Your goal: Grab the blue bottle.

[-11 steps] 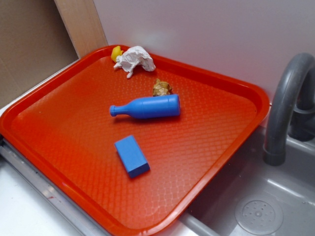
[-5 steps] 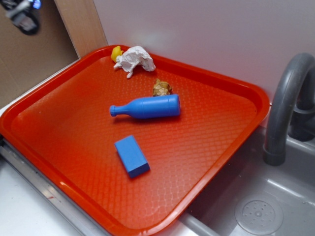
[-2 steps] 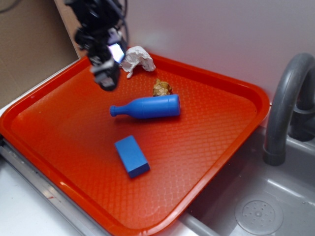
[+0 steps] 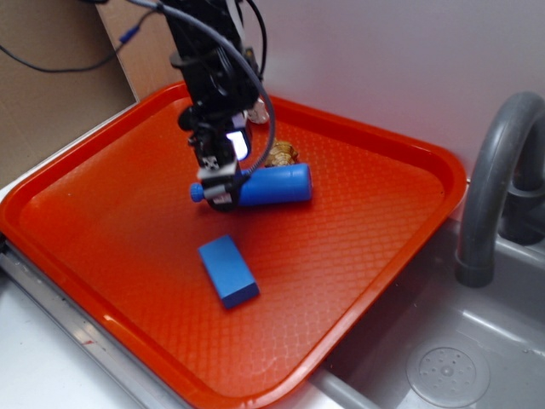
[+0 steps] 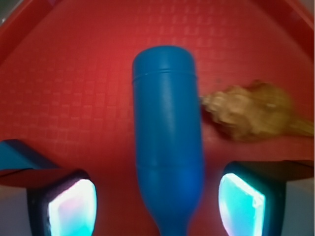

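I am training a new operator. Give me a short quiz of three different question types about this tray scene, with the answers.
1. True or false: the gripper is already shut on the blue bottle.
2. Multiple choice: what lies right beside the bottle's body in the wrist view? A) a metal spoon B) a crumpled brown object C) a green cup
3. Fill in: the bottle lies on its ___ on the red tray, and the blue block lies apart from it.

Key
1. False. The fingers stand open on either side of the bottle's shoulder, with gaps showing.
2. B
3. side
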Available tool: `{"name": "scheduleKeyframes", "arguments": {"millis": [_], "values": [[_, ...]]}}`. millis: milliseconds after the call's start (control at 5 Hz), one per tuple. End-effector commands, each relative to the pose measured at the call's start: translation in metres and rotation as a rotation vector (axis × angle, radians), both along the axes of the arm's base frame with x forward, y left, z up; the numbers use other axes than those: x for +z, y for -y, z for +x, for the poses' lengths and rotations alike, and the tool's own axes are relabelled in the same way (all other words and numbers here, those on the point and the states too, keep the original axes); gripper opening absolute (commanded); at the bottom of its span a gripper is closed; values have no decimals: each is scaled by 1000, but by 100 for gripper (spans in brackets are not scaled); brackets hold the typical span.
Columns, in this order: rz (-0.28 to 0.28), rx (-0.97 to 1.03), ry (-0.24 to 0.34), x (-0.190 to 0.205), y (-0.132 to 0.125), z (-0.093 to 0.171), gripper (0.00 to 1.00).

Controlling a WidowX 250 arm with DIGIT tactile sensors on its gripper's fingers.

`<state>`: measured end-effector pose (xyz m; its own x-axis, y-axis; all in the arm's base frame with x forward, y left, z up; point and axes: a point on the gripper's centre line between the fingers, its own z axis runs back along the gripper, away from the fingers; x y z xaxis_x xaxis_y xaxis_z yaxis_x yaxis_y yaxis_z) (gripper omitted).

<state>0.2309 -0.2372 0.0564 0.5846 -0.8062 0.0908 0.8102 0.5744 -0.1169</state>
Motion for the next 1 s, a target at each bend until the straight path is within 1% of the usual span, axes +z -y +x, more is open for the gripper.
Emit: {"name": "scheduleKeyframes", "arguments": {"millis": [0,200,400,600,800], "values": [[70,5,-15,-16,12,-4,100],[66,14,-62,-23,24,-9,80],[68,16,-52,-18,36,-19,0],[143,121,-66,3,30,-29,0],[156,369,-118,52,-3,-39,0]]}}
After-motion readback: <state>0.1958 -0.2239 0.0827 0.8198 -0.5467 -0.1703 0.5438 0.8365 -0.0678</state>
